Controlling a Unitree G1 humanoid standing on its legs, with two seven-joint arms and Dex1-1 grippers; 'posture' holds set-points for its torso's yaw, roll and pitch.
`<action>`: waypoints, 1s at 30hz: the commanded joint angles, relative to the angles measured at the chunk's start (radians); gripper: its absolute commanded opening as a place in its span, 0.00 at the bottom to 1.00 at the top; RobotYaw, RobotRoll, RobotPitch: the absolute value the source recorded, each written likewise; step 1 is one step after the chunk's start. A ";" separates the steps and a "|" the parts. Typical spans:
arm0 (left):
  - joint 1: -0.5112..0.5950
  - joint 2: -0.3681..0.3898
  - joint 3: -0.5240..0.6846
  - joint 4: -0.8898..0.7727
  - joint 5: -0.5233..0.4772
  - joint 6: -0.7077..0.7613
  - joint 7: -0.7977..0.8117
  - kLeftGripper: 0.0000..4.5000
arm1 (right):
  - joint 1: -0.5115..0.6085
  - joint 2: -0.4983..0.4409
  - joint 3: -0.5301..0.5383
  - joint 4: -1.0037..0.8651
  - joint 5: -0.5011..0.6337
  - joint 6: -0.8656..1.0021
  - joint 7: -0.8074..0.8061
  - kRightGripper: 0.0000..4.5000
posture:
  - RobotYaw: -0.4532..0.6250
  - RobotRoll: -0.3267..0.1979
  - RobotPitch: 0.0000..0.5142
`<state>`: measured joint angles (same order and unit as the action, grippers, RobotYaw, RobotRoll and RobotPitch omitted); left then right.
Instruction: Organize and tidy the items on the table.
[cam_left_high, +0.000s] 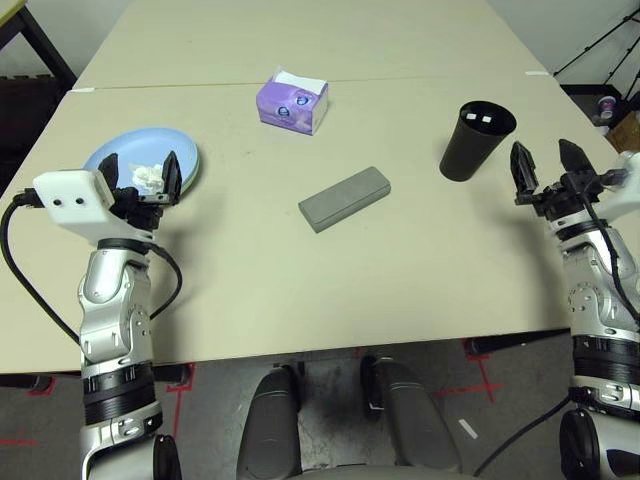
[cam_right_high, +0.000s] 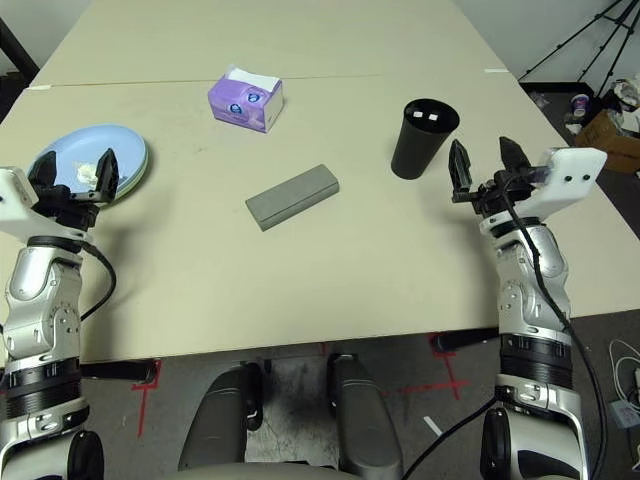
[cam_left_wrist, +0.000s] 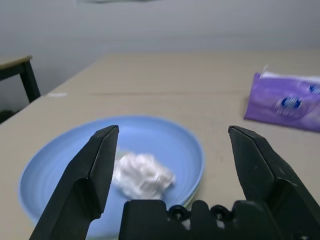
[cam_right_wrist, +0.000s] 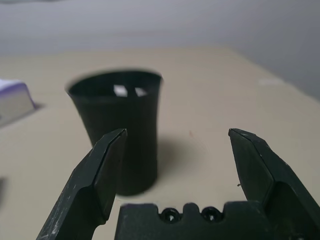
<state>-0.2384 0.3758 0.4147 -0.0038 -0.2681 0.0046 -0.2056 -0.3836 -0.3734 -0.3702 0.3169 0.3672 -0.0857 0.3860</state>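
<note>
Across the desk (cam_left_high: 400, 270) from the head camera, I see my left claw (cam_left_high: 143, 176) spread open and empty just short of the blue plate (cam_left_high: 120, 150) holding the crumpled tissue (cam_left_high: 148, 175); my right claw (cam_left_high: 541, 168) is open and empty beside the black cup (cam_left_high: 475, 140), with white reflections (cam_left_high: 484, 120) inside. A grey case (cam_left_high: 345, 198) lies mid-desk, a purple tissue box (cam_left_high: 292, 102) beyond

Left wrist: plate and tissue sit between my fingers (cam_left_wrist: 95, 170)

Right wrist: the cup stands just ahead. I judge things look mostly sorted; any next grasp needs a forward reach
</note>
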 joint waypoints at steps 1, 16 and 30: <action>0.034 0.016 0.017 0.035 0.003 -0.030 -0.016 1.00 | -0.013 -0.025 -0.017 0.079 -0.010 -0.046 0.018 0.99 | 0.39 0.62 0.33; 0.032 0.028 0.050 0.085 -0.043 -0.087 -0.023 1.00 | -0.075 -0.041 -0.015 0.175 0.017 -0.122 0.080 0.99 | 0.40 0.62 0.33; -0.022 0.051 0.046 0.160 -0.047 -0.110 -0.042 1.00 | -0.061 -0.048 -0.047 0.160 0.023 -0.123 0.043 0.99 | 0.38 0.62 0.31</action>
<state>-0.2667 0.4220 0.4548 0.1378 -0.3119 -0.0946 -0.2437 -0.4616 -0.4167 -0.4063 0.4901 0.3848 -0.2035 0.4322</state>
